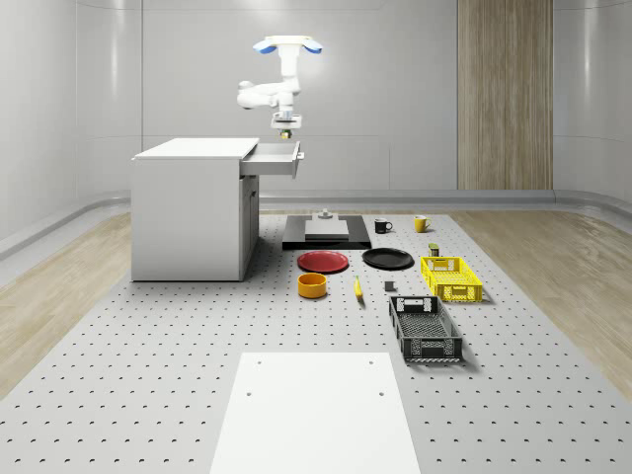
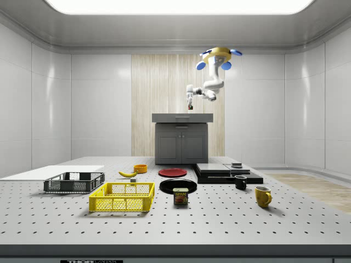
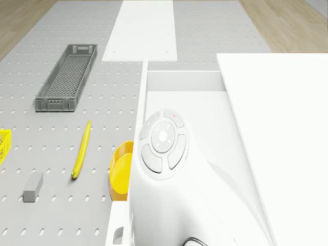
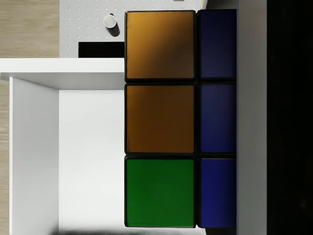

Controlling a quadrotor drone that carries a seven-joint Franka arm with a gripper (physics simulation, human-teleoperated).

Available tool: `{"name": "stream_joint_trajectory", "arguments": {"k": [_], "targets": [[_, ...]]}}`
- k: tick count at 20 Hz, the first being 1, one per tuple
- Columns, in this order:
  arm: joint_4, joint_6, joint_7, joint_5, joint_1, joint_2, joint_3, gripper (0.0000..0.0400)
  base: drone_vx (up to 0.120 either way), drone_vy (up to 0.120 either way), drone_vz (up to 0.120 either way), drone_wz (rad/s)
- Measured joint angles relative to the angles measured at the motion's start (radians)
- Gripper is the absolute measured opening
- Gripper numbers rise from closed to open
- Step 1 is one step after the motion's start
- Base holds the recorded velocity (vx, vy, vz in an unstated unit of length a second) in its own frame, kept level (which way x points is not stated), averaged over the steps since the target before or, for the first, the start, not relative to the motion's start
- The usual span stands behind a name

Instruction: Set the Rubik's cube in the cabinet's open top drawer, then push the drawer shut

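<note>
Drone (image 1: 287,45) hovers over the cabinet's (image 1: 188,207) open top drawer (image 1: 276,158). The gripper (image 1: 286,125) grips the Rubik's cube (image 4: 178,117) just above it; wrist view shows the drawer's white inside below the cube.

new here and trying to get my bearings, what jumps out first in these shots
The drone hovers above the white cabinet's open top drawer, its arm bent down with the gripper just over the drawer. In the wrist view the Rubik's cube sits held close, the drawer's white inside beneath it.
</note>
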Motion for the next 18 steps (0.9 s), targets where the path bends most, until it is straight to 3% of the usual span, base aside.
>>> {"name": "stream_joint_trajectory", "arguments": {"k": [8, 18], "targets": [[0.000, 0.003, 0.001, 0.001, -0.001, -0.003, 0.000, 0.0325, 0.000, -0.120, 0.000, 0.000], [0.035, 0.049, 0.000, -0.100, -0.021, -0.006, -0.108, 0.0325, 0.000, 0.000, 0.000, 0.000]]}}
